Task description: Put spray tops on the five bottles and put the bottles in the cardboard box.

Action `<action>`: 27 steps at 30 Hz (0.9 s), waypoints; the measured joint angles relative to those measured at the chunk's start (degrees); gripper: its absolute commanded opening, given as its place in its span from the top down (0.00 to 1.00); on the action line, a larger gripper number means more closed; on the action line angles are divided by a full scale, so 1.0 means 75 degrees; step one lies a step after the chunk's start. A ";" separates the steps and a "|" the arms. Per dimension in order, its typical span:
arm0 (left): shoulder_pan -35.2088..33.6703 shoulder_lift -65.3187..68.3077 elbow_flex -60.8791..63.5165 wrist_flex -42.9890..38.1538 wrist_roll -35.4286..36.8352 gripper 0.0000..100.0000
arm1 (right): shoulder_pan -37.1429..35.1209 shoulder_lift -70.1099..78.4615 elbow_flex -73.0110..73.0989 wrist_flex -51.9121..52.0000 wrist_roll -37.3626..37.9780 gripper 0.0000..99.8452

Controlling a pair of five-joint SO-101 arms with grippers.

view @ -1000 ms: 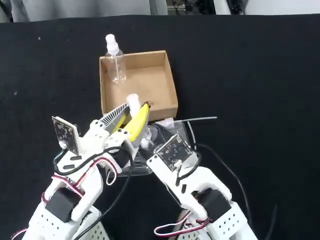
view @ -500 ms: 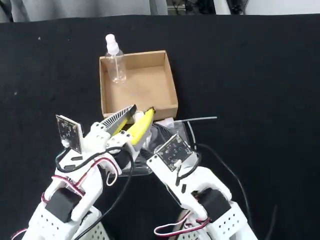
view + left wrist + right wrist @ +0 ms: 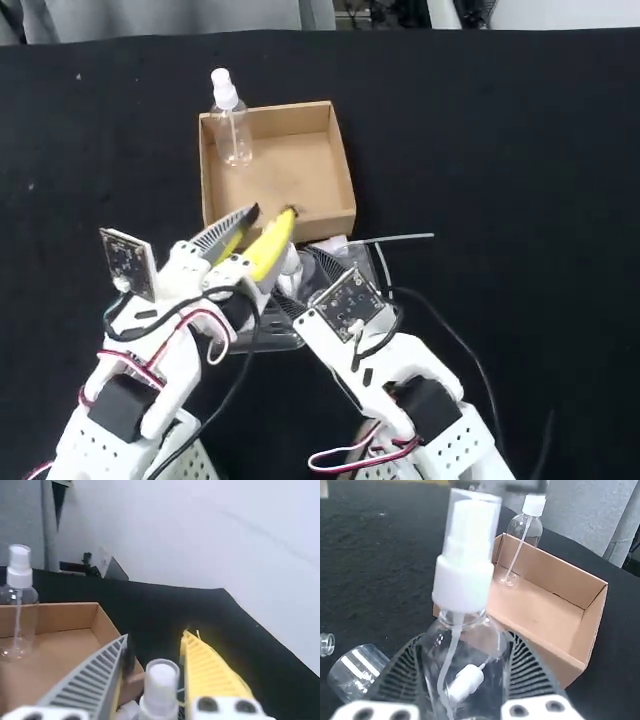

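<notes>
My right gripper (image 3: 466,680) is shut on a clear bottle (image 3: 465,645) and holds it upright just in front of the cardboard box (image 3: 330,170). A white spray top (image 3: 465,560) sits on the bottle's neck, with its tube hanging inside. My left gripper (image 3: 152,655) stands open, its grey and yellow fingers either side of that spray top (image 3: 160,682) with a gap on the grey side. In the high view the left gripper (image 3: 266,222) is over the box's near wall. A second bottle (image 3: 232,125) with a spray top stands in the box's far left corner.
A topless clear bottle (image 3: 355,667) lies on the black cloth beside the held one, with a small clear ring (image 3: 326,644) near it. A thin pale tube (image 3: 400,238) lies at the front right of the box. Both arms crowd the table's front middle.
The left gripper dipped forward and right toward the held bottle, then drew back up and left. The white top that was between its fingertips now sits lower, on the bottle. The right arm kept still.
</notes>
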 measured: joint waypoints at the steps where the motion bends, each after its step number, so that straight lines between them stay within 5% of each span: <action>1: -0.0059 0.0000 -0.0047 0.0000 0.0012 0.85 | 0.0000 0.0000 0.0000 -0.0082 0.0000 0.99; 27: -0.1160 -0.0985 -0.0703 0.0234 -0.0141 0.85 | 0.0375 0.0000 0.0000 -0.1055 -0.0422 0.99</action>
